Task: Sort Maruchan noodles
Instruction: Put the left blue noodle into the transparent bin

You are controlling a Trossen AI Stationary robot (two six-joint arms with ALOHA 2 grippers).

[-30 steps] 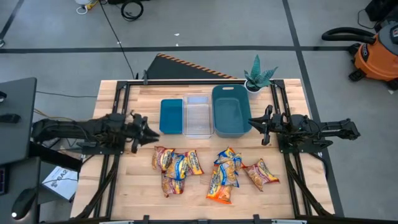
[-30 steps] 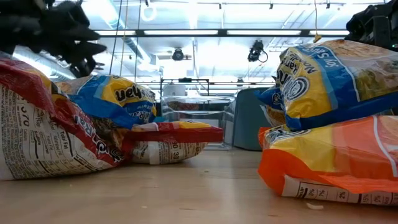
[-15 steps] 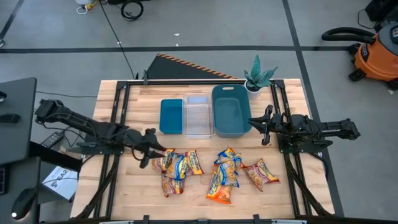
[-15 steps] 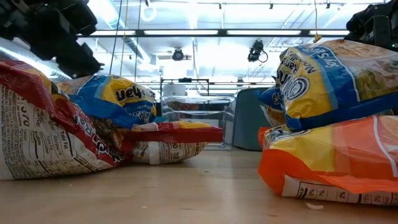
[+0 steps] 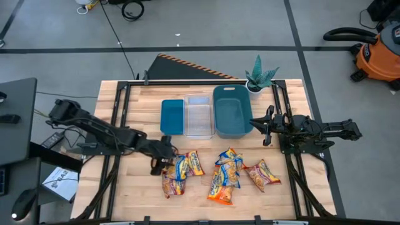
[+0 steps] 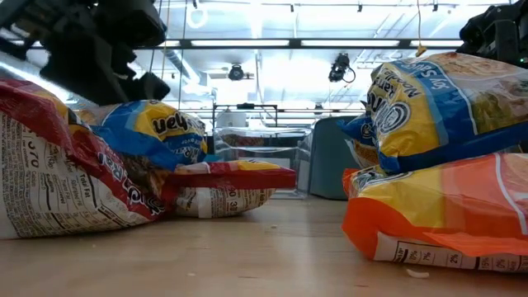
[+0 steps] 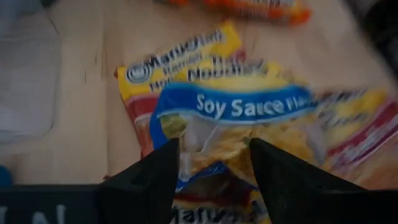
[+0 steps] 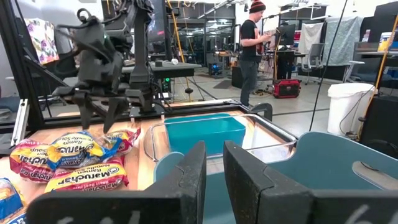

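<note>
The Maruchan noodle packets lie in two piles on the wooden table: a left pile (image 5: 178, 167) and a right pile (image 5: 228, 175), with orange, blue-and-yellow and red kinds. My left gripper (image 5: 164, 159) is open over the left pile's left end. Its fingers stand either side of a blue-and-yellow soy sauce packet (image 7: 242, 109) that lies on red packets. It also shows in the low view (image 6: 107, 66), above the pile. My right gripper (image 5: 265, 125) is slightly open and empty, level beside the large teal bin (image 5: 231, 111). My left gripper comes from above, slanting toward the table's right. Its open fingers (image 7: 149, 180) straddle the near end of the soy sauce packet (image 7: 211, 140). I cannot tell whether they touch it.
A small teal bin (image 5: 172, 116), a clear bin (image 5: 200, 115) and the large teal bin stand in a row at the table's far side. A potted plant (image 5: 259, 78) stands at the far right corner. Bare wood shows between the two piles (image 5: 207, 164).
My left gripper has gone from beside the small teal bin toward the table's right and near edges, stretching out and coming over the left pile of packets. The packets have not moved.
</note>
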